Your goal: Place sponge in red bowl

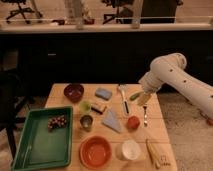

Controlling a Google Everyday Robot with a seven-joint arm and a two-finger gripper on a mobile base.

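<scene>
Arm (190, 88) of pincer (144, 98) over table (155, 131) right side, cropped rightward.

Arm bent, gripper (144, 99) hanging right, jaws apart

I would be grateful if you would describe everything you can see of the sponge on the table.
The sponge is a small blue-grey block with rounded corners, soft-looking and plain. It lies flat on the wooden table near the far edge, right of the dark bowl and left of a utensil. Only the tabletop touches it. The tool hangs to its right, above the table's far right part, apart from it. The sponge is not yet in the red bowl.
</scene>
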